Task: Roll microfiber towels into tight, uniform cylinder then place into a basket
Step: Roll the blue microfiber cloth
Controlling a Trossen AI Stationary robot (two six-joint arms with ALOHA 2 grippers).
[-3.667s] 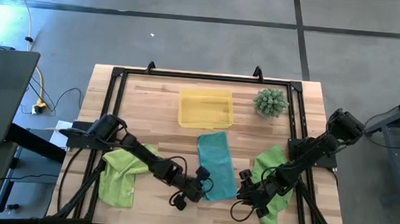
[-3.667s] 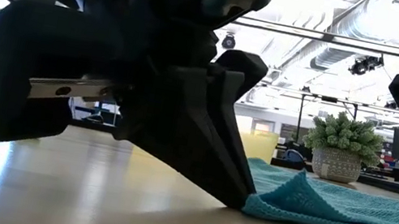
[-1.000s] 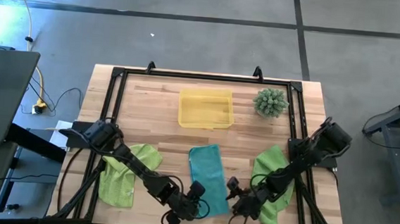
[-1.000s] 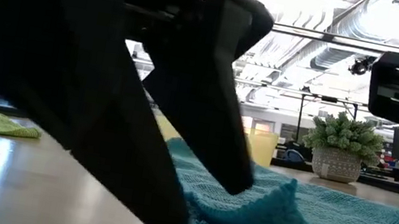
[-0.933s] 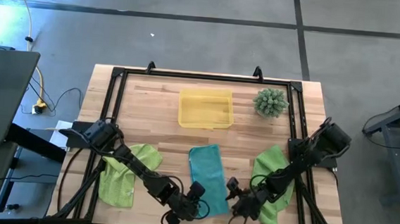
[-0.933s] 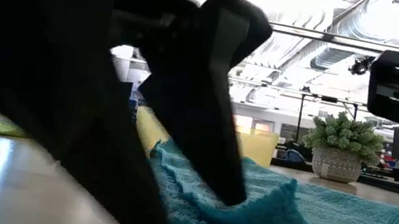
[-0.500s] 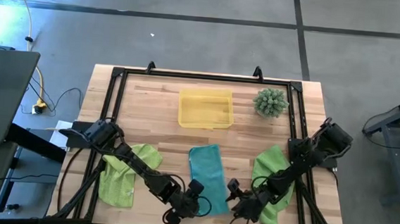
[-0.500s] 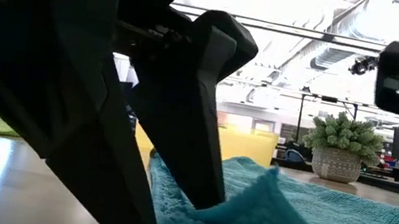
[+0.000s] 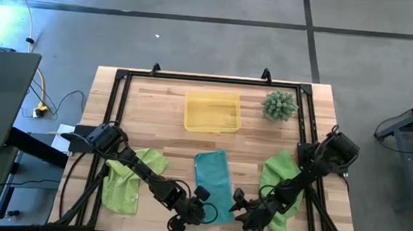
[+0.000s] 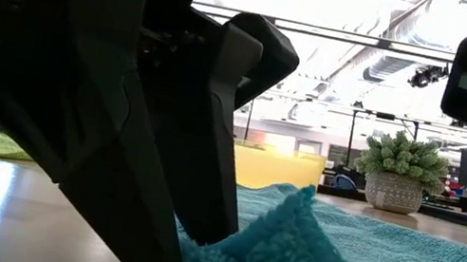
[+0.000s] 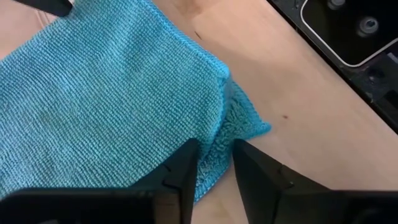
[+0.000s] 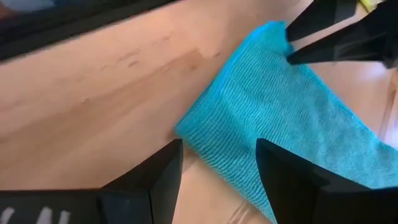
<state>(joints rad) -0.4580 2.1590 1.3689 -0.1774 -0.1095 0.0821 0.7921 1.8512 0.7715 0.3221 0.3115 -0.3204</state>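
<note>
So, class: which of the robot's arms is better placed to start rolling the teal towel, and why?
The left. The left gripper is already closing on the near corner of the teal towel. The right gripper is open, with the other near corner between its fingers, not gripped.

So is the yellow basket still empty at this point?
Empty: the basket shows only its bare yellow floor, and all three towels lie on the table.

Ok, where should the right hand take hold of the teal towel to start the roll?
Probably the free near corner of the teal towel, coming from its right side. The right hand hovers open just off that flat edge, while the left hand is closing on the other near corner.
</note>
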